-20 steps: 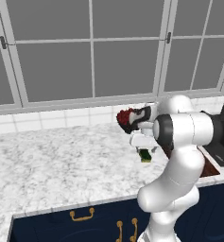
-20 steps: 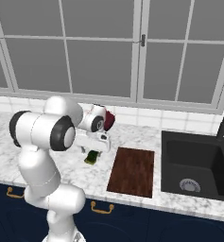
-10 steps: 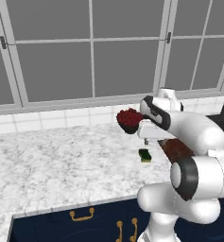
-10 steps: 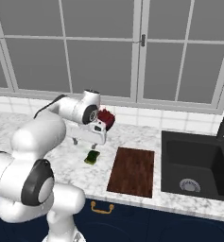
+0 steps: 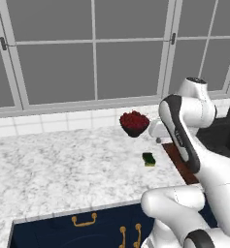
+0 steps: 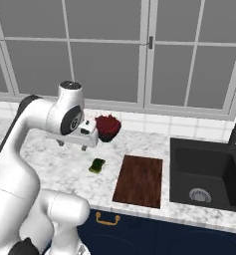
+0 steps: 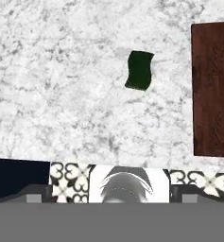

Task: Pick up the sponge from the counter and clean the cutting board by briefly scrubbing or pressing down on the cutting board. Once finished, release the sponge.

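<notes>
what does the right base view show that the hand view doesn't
The right base view alone has the black sink, the bowl of red fruit, the windows and the open gripper hanging above the counter. The hand view alone has patterned floor tiles below the counter edge. Both share the sponge, lying on the marble beside the cutting board, apart from it.

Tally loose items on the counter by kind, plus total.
Sponge: 1
Cutting board: 1
Bowl of red fruit: 1
Total: 3
</notes>
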Controlling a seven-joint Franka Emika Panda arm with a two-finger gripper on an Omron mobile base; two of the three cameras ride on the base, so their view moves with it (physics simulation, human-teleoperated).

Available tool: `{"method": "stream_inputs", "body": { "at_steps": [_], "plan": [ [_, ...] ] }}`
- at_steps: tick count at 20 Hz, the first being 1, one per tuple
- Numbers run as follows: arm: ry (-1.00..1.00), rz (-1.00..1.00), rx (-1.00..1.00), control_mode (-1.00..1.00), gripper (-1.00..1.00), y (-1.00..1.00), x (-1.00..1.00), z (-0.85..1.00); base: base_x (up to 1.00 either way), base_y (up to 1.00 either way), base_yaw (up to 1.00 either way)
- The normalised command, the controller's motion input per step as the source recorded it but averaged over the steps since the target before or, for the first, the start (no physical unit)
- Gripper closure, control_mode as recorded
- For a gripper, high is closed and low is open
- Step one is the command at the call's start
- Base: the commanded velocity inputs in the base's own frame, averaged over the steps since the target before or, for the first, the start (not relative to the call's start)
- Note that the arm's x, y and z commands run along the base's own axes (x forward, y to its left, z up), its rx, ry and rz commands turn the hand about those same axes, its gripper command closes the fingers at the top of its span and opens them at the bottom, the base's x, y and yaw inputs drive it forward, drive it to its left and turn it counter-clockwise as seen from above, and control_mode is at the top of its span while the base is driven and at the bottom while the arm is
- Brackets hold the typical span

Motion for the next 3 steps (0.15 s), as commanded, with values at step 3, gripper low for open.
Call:
{"method": "stream_inputs", "body": {
  "at_steps": [3],
  "plan": [
    [-0.18,0.00,0.00,-1.00,-1.00,0.00,-0.72,1.00,0.00,0.00,0.00]
  ]
}}
